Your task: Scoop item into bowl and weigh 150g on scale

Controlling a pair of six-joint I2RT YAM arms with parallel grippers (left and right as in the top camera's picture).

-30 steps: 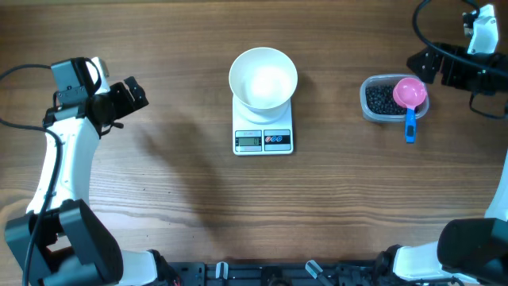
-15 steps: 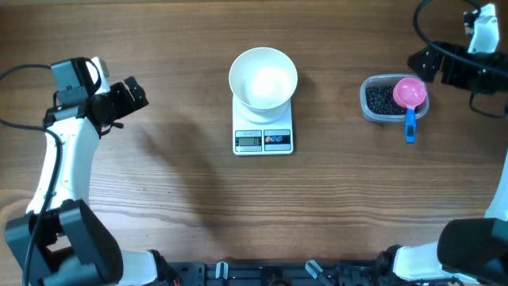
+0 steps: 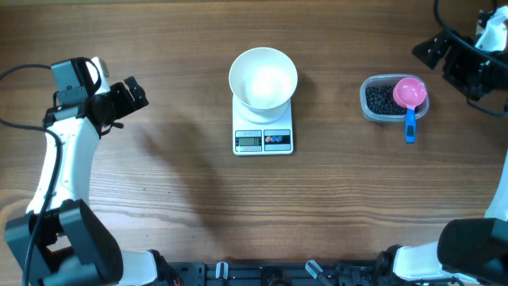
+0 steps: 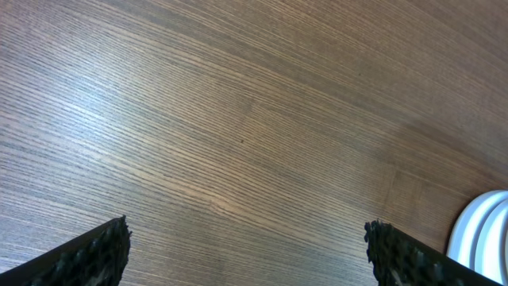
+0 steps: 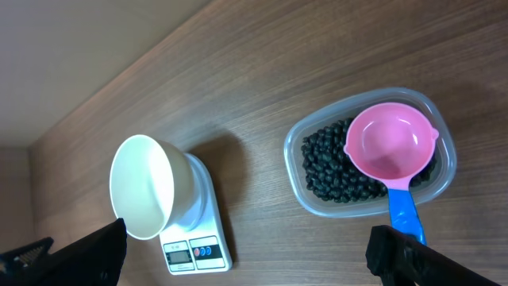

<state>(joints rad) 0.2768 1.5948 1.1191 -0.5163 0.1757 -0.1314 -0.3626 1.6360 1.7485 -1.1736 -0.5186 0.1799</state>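
The white bowl (image 3: 263,77) (image 5: 144,186) stands empty on the white scale (image 3: 263,141) (image 5: 198,248) at the table's middle. The item, small black beans (image 3: 379,98) (image 5: 327,167), fills a clear plastic tub (image 3: 367,110) (image 5: 295,176) to the right. A pink scoop (image 3: 410,92) (image 5: 387,143) with a blue handle rests across that tub. My right gripper (image 3: 448,63) (image 5: 250,256) hovers open, high at the far right behind the tub, with nothing between its fingers. My left gripper (image 3: 131,98) (image 4: 246,254) hangs open over bare wood at the far left.
The wooden table (image 3: 182,183) stretches between the left arm and the scale. In the left wrist view a white edge (image 4: 486,237) shows at the lower right; I cannot tell whether it is bowl or scale. The table's far edge (image 5: 103,87) shows in the right wrist view.
My right arm has turned its gripper a little, almost in place. The left arm, bowl, scale, tub and scoop have stayed put.
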